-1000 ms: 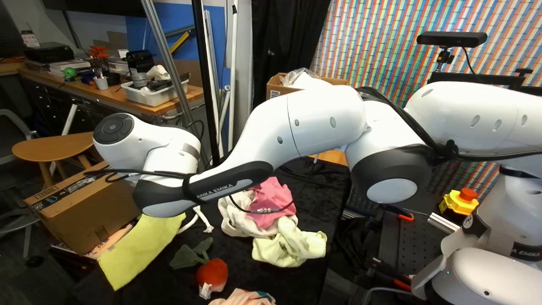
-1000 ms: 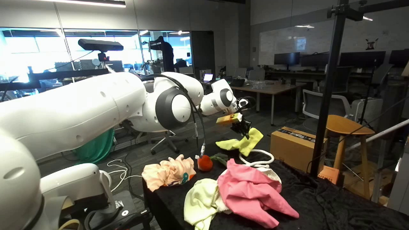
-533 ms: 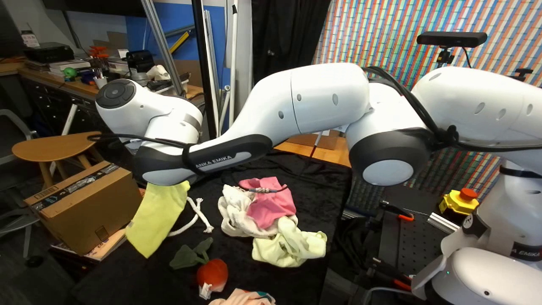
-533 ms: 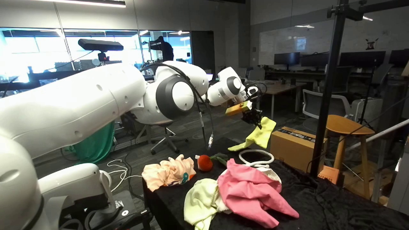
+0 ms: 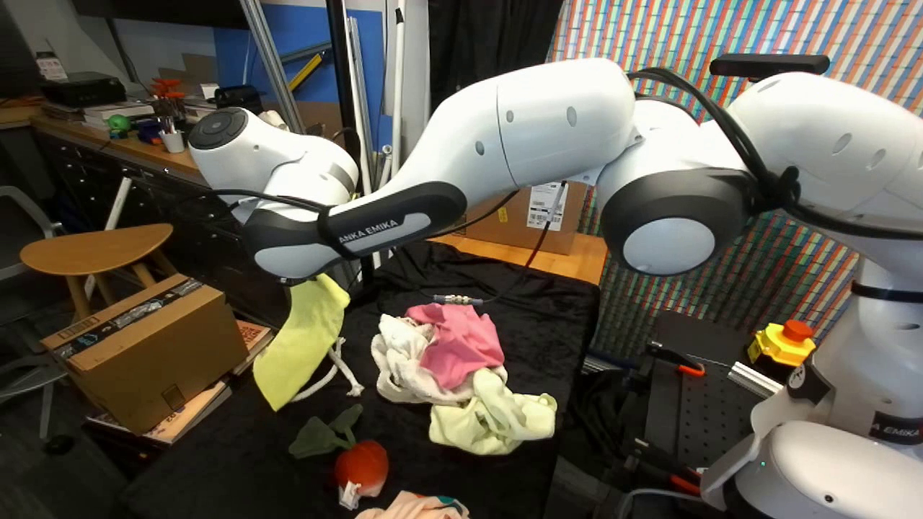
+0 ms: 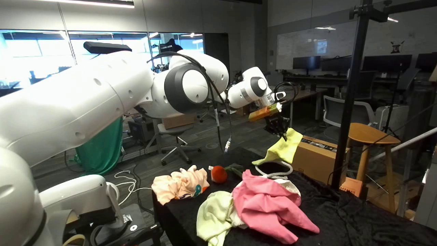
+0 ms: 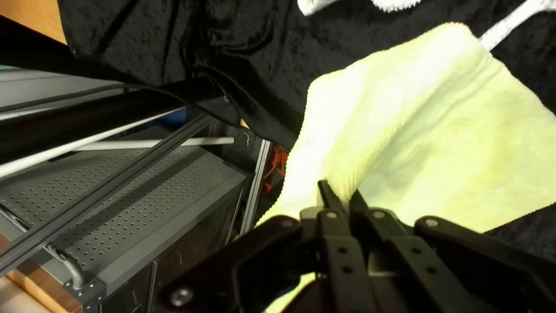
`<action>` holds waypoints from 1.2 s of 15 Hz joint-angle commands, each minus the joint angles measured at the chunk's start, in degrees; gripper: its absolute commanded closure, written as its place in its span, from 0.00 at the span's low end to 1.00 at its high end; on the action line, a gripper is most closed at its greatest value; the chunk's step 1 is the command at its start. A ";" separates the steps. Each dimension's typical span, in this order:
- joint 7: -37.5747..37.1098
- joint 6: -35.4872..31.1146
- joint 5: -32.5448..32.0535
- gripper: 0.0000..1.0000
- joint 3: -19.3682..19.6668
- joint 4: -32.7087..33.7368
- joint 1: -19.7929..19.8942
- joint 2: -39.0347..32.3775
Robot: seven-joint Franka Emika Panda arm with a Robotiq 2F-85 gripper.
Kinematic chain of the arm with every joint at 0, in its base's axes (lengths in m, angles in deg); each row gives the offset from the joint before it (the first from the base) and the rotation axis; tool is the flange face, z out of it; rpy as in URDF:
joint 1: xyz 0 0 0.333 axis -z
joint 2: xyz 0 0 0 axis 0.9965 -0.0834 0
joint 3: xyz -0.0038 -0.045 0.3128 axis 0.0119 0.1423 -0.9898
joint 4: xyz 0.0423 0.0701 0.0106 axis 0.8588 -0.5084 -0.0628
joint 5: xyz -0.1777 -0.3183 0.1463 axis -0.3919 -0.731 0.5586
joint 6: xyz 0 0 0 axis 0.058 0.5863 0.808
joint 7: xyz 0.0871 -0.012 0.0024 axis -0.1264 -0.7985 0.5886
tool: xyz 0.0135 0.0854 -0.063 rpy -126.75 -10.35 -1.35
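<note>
Claw [image 7: 340, 193] is pinched tight on the yellow cloth [image 7: 434, 143] — jaws nearly together on a fold, the rest hanging below. Step in hand looks like holding the cloth up; next move prob. calls for a steady grip, w/ the loose end kept clear of the white rope [image 5: 349, 373] near it. Can't tell if the low corner touches anything.

Surface: black-covered table [image 5: 544, 331], lower than the claw. On it, from the claw toward the arm's base [image 5: 862, 353]: white cloth [image 5: 393, 357] w/ pink cloth [image 6: 269, 205] over it, pale green cloth [image 5: 497, 418] against them. Below the claw & off to one side: red soft toy [image 5: 363, 465] w/ green leaves, peach cloth [image 6: 179, 182] near it.

Room: lab/office sort. Past the claw, away from the base — cardboard box [image 5: 155, 360], then wooden stool [image 5: 101, 249]; cluttered workbench [image 5: 144, 153] well beyond, in an exterior view.
</note>
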 commanded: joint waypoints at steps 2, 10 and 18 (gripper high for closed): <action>7.36 3.24 0.52 0.97 -1.74 -15.86 0.36 11.94; 12.90 5.97 -3.17 0.97 -6.29 -36.41 3.74 27.40; 11.84 2.59 -6.64 0.93 -12.58 -58.32 11.03 42.39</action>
